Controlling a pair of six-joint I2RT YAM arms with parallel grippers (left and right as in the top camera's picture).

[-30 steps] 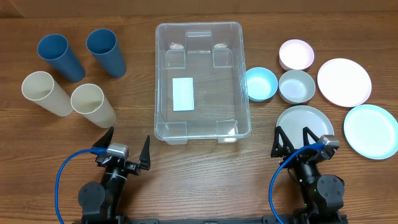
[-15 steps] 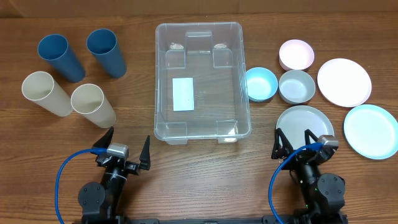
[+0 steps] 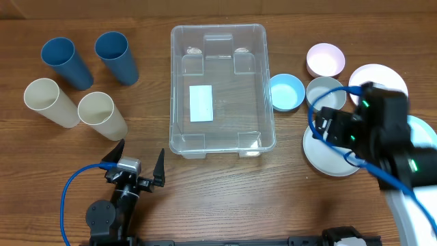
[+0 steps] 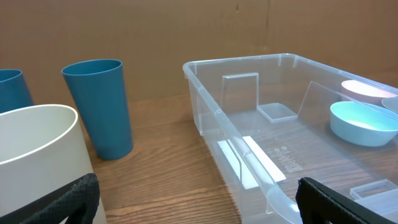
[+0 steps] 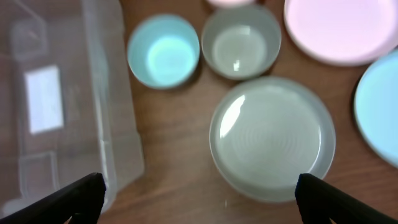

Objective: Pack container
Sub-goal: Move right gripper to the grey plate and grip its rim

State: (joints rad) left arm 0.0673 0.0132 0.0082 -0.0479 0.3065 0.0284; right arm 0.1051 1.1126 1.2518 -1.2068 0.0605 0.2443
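The left gripper (image 3: 141, 152) rests at the near table edge with its black fingers spread wide, a little short of the near-left corner of the large clear rectangular plastic container (image 3: 232, 126). The right gripper (image 5: 199, 190), also spread and holding nothing, hangs over the round grey-green plate (image 5: 272, 138), apart from the container's right wall. The container lies upright mid-table on brown wood (image 3: 225, 198), a white label (image 3: 201, 102) on its floor.

Two cream plastic cups (image 3: 102, 113) stand to its left, with two blue plastic cups (image 3: 116, 55) farther back. A light blue bowl (image 3: 287, 92) sits just beside its right wall, then a grey bowl (image 3: 322, 91) and, farther off, a pink bowl (image 3: 325, 59). The blurred right arm partly hides a pink plate (image 3: 379, 74). A plain brown wall (image 4: 186, 37) stands behind.
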